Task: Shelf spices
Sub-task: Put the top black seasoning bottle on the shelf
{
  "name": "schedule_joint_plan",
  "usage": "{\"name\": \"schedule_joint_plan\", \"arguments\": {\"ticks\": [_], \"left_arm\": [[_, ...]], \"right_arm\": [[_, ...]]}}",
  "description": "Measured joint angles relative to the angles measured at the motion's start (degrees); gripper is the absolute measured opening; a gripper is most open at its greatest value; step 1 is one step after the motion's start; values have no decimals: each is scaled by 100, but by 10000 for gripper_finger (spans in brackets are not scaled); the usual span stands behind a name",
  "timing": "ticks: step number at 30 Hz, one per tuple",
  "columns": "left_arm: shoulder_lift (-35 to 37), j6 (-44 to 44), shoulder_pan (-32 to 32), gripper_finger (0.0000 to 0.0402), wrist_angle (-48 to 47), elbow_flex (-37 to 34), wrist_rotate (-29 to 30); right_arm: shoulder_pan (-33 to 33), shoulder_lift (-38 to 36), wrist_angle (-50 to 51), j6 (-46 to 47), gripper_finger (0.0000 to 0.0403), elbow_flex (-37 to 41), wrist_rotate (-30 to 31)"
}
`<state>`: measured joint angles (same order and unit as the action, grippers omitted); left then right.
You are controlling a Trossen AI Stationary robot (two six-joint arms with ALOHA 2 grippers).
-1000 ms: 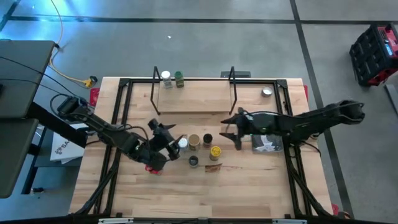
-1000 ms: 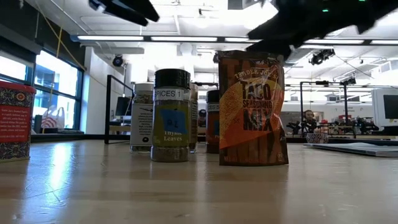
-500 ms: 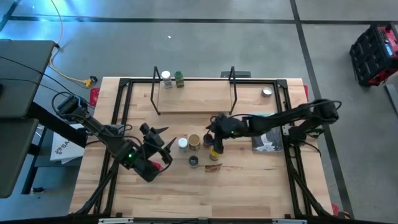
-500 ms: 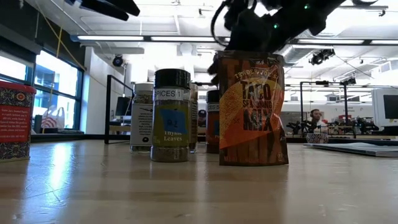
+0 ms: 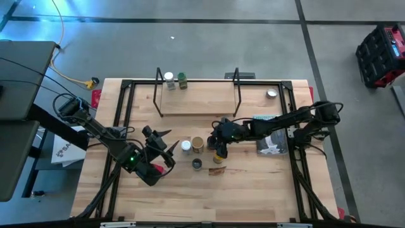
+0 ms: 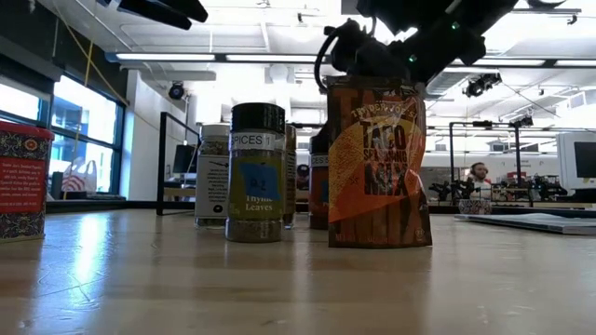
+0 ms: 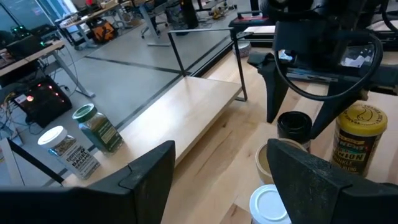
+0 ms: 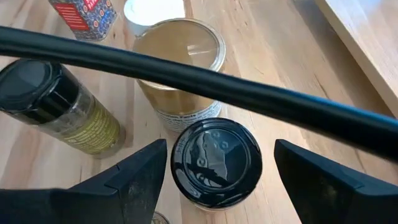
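Note:
In the high view the shelf [image 5: 196, 101] is a light board in black wire uprights at the far side. A white-lidded jar [image 5: 169, 78] and a green jar [image 5: 182, 79] stand on its left end. Mid-table stand a white-lidded jar [image 5: 185, 146], tan jar [image 5: 197, 144], black-lidded jar [image 5: 211, 141], yellow jar [image 5: 219, 154], small dark jar [image 5: 197, 164], brown packet [image 5: 217, 170] and red box [image 5: 155, 170]. My right gripper [image 8: 217, 171] is open, with a finger on each side of the black-lidded jar [image 8: 216, 160], not touching it. My left gripper [image 5: 166, 144] is open above the table beside the red box.
A silver tin [image 5: 271, 94] sits to the right of the shelf, and a flat book [image 5: 271, 143] lies under my right arm. The tan jar [image 8: 180, 68] stands close to the left of the black-lidded one and the yellow jar [image 7: 359, 134] beside it. The table's near part is bare wood.
My right gripper has moved from beside the book toward the table's left and come down over the black-lidded jar, staying open. My left gripper has drawn back a little toward the table's near left. No jar has moved.

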<state>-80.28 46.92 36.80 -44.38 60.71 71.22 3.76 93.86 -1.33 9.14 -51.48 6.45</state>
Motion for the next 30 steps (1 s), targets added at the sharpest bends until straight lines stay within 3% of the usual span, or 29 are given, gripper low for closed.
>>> {"name": "schedule_joint_plan", "arguments": {"ticks": [13,23,30], "left_arm": [[-1,2,-1,248,4,0,0],[-1,3,-1,248,9,0,0],[-1,1,-1,248,20,0,-4]], "right_arm": [[-115,4,69,-15,197,0,-304],[-228,10,75,-14,193,-15,-307],[-558,-532,1359,-402,191,-769,-114]]}}
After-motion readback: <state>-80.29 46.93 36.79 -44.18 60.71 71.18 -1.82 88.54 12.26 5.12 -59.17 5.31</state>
